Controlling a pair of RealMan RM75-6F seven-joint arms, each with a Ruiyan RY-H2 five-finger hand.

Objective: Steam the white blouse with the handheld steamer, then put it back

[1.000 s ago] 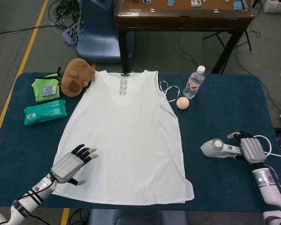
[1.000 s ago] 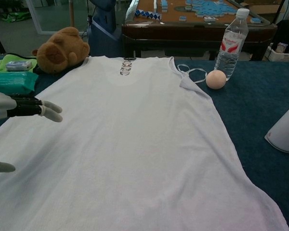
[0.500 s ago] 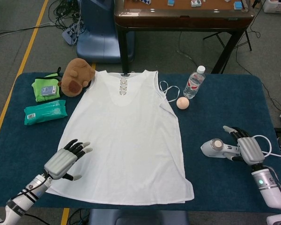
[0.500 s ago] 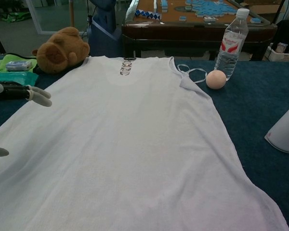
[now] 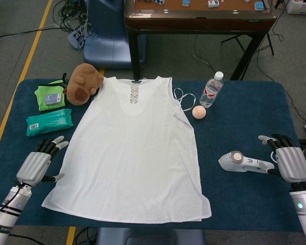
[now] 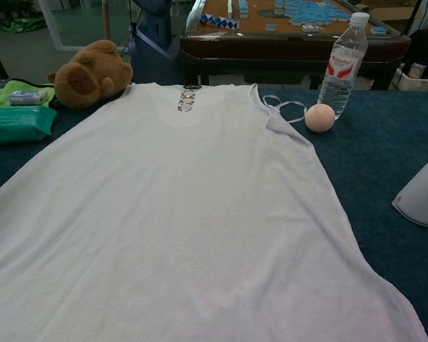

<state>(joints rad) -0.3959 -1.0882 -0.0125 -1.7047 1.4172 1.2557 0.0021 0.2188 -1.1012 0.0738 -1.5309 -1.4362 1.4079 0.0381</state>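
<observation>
1. My left hand (image 5: 35,164) has pulled back off the white blouse (image 5: 135,153) since a second ago and now sits near the table's (image 5: 245,122) left edge, just off the blouse's lower left hem, fingers apart and holding nothing.
2. My right hand (image 5: 288,159) has let go of the handheld steamer (image 5: 243,162) and drawn toward the right edge; its fingers are spread, just beside the handle's end.
3. The steamer lies on its side near the front right corner, well apart from the blouse.
4. The blouse lies flat across the table's middle, neckline toward the far edge.
5. Near the far edge, right of the blouse: a water bottle (image 5: 211,90) and a small ball (image 5: 198,112).
6. By the far left corner: a plush toy (image 5: 82,83), a green pouch (image 5: 50,95), and a wipes pack (image 5: 49,122).
</observation>
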